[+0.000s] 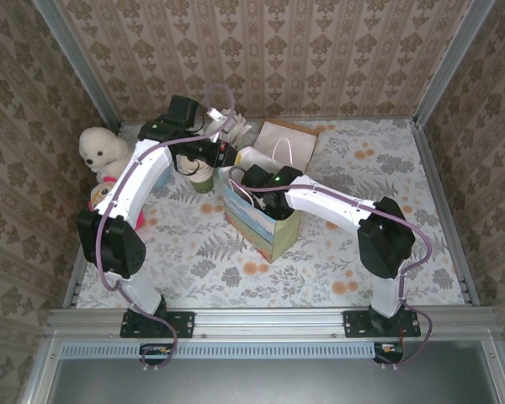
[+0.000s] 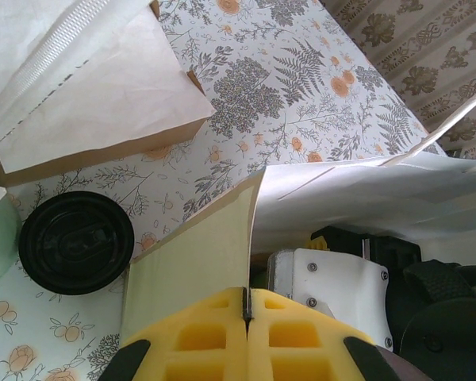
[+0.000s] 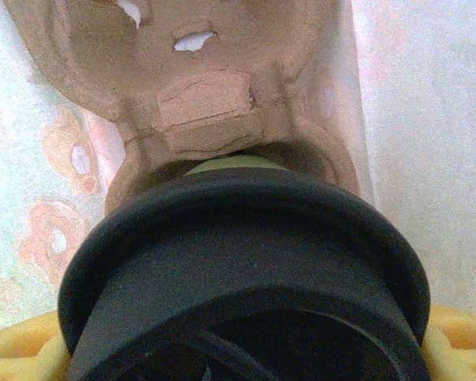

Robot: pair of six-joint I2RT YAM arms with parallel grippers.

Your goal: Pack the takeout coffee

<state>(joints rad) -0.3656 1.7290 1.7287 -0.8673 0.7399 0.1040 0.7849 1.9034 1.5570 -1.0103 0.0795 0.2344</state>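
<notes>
My right tool (image 3: 238,349) grasps the light, crushable coffee (image 3: 246,262), seemingly under its stiff lid (image 3: 222,210); left tool (image 2: 246,305) pinches the bag (image 2: 192,266).

Your top external camera looks down from above and behind the near edge of the table (image 1: 379,160), taking in everything to the far wall (image 1: 278,50). Your left wrist camera hangs close over the paper bag (image 2: 198,262), which the overhead view shares. Your right wrist camera faces the takeout coffee (image 3: 246,262) from very near.
</notes>
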